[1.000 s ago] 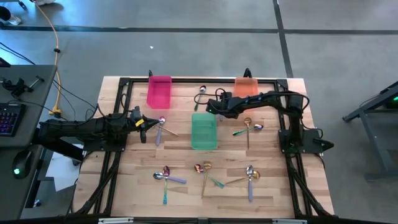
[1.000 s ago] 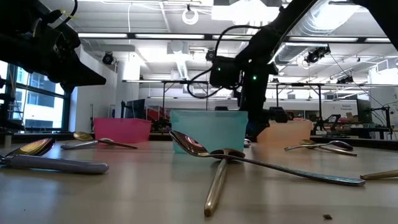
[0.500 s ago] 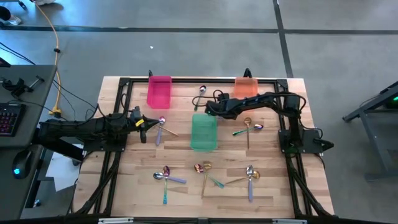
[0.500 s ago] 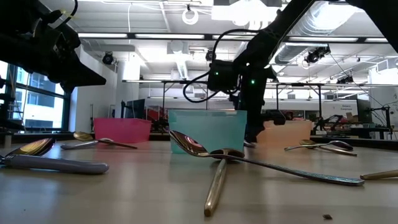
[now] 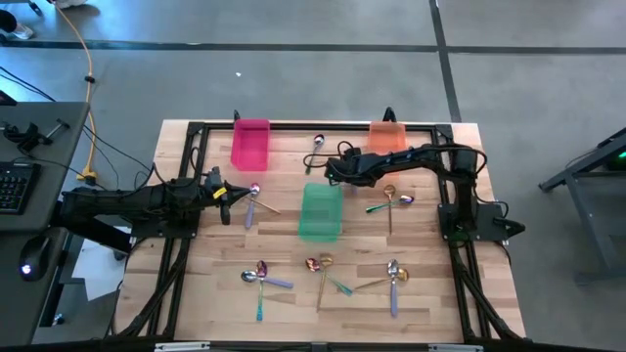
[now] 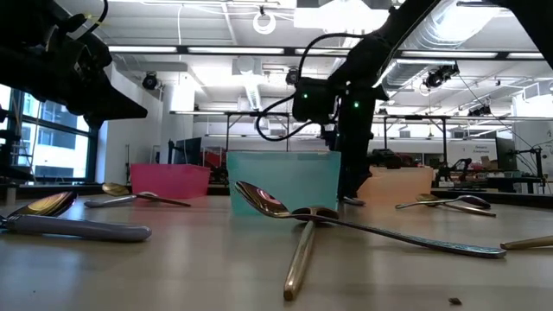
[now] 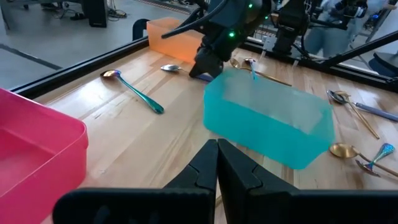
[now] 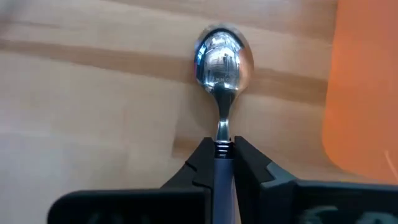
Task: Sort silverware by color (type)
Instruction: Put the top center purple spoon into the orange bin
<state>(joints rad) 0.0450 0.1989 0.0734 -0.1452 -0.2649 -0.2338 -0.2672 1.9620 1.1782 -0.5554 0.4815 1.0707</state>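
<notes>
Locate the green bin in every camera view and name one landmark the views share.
High view: green bin at table centre, just below the right gripper.
Low view: centre, behind the crossed spoons.
Left wrist view: right of centre, teal-looking.
Right wrist view: not in it.
Shared landmark: orange bin.

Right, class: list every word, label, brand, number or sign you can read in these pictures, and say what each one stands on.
None can be read.
Pink bin, green bin, orange bin: plain, no labels.
Spoon in the right pincer: no stamp shows.
Keyboard beside the table: keys too small to read.
Room behind the table in the low view: no sign legible.
</notes>
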